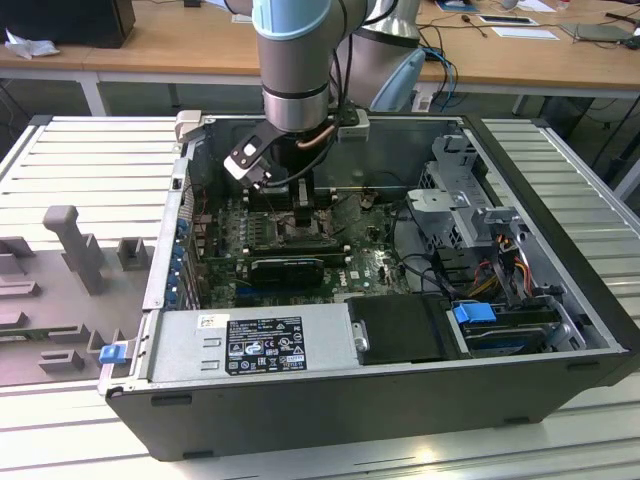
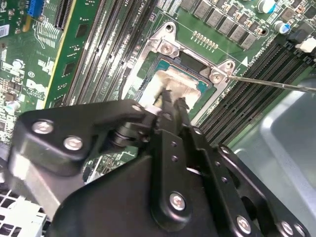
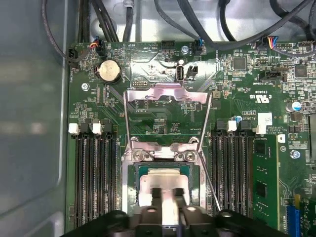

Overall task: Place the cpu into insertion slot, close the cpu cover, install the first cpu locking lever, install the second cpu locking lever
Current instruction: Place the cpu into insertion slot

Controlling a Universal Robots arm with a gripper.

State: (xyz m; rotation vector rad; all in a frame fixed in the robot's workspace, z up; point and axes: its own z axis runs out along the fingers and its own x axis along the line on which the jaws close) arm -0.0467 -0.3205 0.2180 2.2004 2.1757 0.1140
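- The small, flat, square cpu with its pale silver-beige metal face (image 3: 163, 178) lies within the square insertion slot with the silvery metal rim (image 2: 165, 45). Its edges run parallel to that rim. I cannot tell whether it is fully seated.
- The black gripper (image 3: 167, 195) stands directly above the chip, at or just off its face. Being square, the chip offers no long axis. The gripper is not clamped on it.
- The thin silvery cpu cover frame (image 3: 165, 95) is swung open, clear of the slot. A thin steel wire lever (image 2: 269, 84) juts free beside the socket.
- Long black memory slots (image 3: 96, 177) flank the socket closely on both sides.
- The green circuit board (image 3: 237, 84) lies flat in an open dark computer case (image 1: 400, 400). The socket sits far and towards the exterior view's left.
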